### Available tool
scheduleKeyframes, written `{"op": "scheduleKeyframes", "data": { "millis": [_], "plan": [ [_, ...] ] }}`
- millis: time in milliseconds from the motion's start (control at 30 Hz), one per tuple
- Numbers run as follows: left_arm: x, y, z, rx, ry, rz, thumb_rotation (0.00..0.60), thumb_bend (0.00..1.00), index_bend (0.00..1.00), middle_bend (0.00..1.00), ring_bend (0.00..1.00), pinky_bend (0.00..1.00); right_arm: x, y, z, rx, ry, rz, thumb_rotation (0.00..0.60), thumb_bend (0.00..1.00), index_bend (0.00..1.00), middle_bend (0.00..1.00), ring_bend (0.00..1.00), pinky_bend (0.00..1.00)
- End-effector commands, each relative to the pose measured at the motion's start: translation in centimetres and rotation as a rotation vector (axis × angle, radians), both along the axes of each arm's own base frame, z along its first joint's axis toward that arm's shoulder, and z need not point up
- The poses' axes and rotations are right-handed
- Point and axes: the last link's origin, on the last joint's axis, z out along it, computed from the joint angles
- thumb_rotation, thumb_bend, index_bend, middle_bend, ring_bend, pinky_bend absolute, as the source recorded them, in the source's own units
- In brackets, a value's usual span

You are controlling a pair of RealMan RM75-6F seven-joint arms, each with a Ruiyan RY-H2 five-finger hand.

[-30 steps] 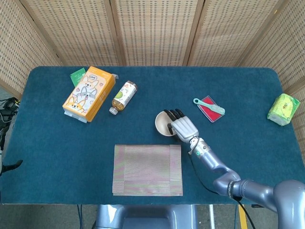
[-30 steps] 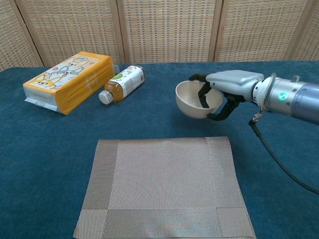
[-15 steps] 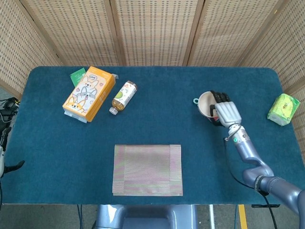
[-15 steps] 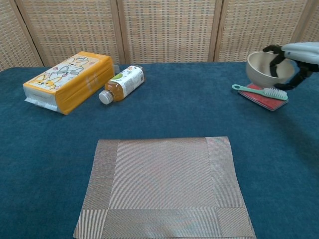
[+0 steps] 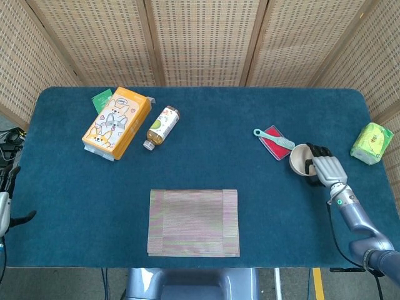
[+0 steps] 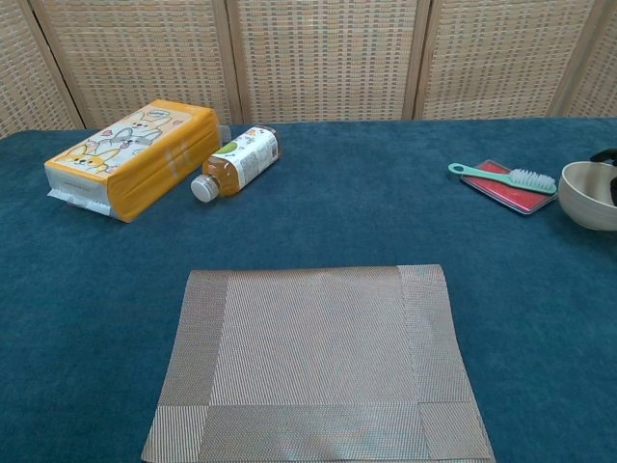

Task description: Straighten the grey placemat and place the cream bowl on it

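From the head view we see the grey placemat (image 5: 194,222) lying flat near the front edge of the blue table (image 5: 206,125), its edges running square with that edge. The cream bowl (image 5: 301,160) is well off to the right of it, upright, and our right hand (image 5: 327,169) grasps it, with dark fingers (image 5: 314,150) hooked over the rim into the bowl and the palm against its right side. Just to the far left of the bowl a teal brush (image 5: 274,139) rests across a red pad (image 5: 275,143). At the far right edge of the table sits a green packet (image 5: 372,143). On the left, far side lies an orange box (image 5: 117,122) printed with cartoon animals, a small green card (image 5: 101,99) beside its far corner, and a bottle (image 5: 161,127) on its side just right of the box, its cap pointing toward the near edge. Our left hand (image 5: 5,206) shows only as a sliver at the left border, reaching over the table's edge, its fingers wide open.

From the chest view the placemat (image 6: 318,365) fills the near centre, bare. The bowl (image 6: 590,195) is at the right border, and only a dark bit of the right hand shows at its rim. The brush (image 6: 503,177) and red pad (image 6: 507,188) lie just left of it, on the far side. The orange box (image 6: 132,157) and the bottle (image 6: 237,161) lie at the far left, close together.
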Motion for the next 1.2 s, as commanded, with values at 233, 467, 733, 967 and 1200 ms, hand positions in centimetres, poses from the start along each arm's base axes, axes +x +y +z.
{"op": "scheduleKeyframes", "data": {
  "millis": [233,467,733,967,1200],
  "plan": [
    [0.0,-0.1,0.2,0.003,-0.006,-0.002,0.6,0.0,0.0,0.0,0.0,0.0,0.2,1.6,2.4,-0.058,-0.037,0.053,0.6,0.0,0.0,0.0,0.0,0.0],
    [0.2,0.0,-0.1,-0.014,-0.008,-0.02,0.6,0.0,0.0,0.0,0.0,0.0,1.7,5.3,6.5,-0.144,-0.064,0.119,0.6,0.0,0.0,0.0,0.0,0.0],
    [2.8,2.1,-2.9,-0.169,-0.049,-0.31,0.6,0.0,0.0,0.0,0.0,0.0,4.3,10.2,8.1,-0.263,-0.109,0.228,0.6,0.0,0.0,0.0,0.0,0.0],
    [6.5,3.6,-7.0,-0.401,-0.065,-0.647,0.6,0.0,0.04,0.0,0.0,0.0,5.2,13.4,6.9,-0.338,-0.06,0.28,0.6,0.0,0.0,0.0,0.0,0.0],
    [11.3,3.7,-11.3,-0.647,-0.096,-0.916,0.6,0.0,0.21,0.0,0.0,0.0,5.0,15.1,6.3,-0.379,-0.037,0.262,0.6,0.0,0.0,0.0,0.0,0.0]
  ]
}}
